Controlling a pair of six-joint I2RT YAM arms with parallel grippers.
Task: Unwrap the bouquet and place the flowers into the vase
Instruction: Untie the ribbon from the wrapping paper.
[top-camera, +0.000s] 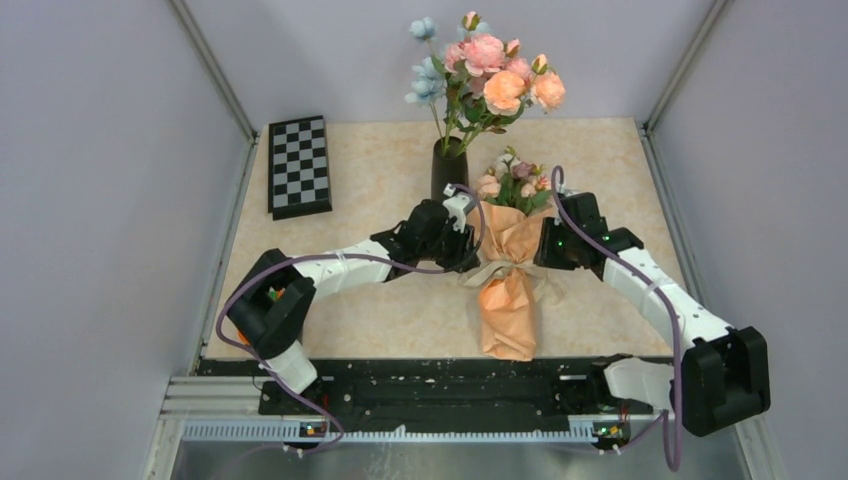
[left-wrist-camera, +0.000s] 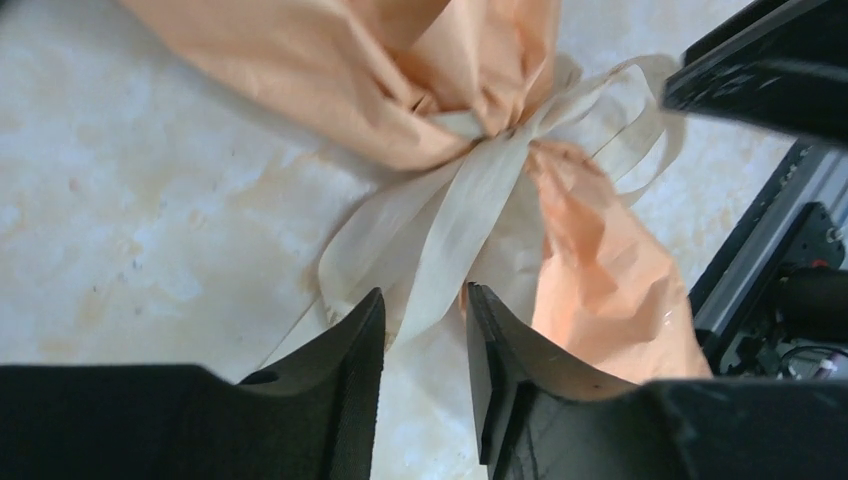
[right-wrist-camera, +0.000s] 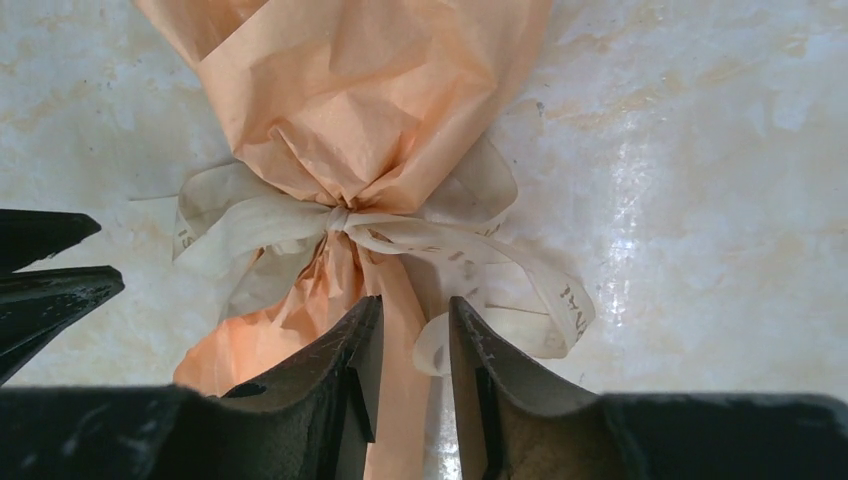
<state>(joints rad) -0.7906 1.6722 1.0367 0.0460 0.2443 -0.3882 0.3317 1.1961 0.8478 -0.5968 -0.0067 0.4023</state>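
Nothing is unwrapped yet: the bouquet (top-camera: 508, 270) lies on the table (top-camera: 380, 310) just in front of the vase (top-camera: 449, 172), with its bow (right-wrist-camera: 340, 222) tied. The left gripper (left-wrist-camera: 424, 300) and right gripper (right-wrist-camera: 415, 305) are open at the bow, pinching nothing. Untying, unwrapping and placing the flowers (top-camera: 515, 180) all remain.

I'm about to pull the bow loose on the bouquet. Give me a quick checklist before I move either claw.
1. Knot on the bouquet: ok, ribbon tied at the paper's waist.
2. Opening of left claw: ok, a ribbon tail runs between its jaws.
3. Opening of right claw: ok, jaws apart, paper between them.
4. Claws clear of each other: ok, one on each side of the bouquet.
5. Tail deep enough to pinch: cannot tell.
6. Room in the vase: not ok, a taller bunch fills it.
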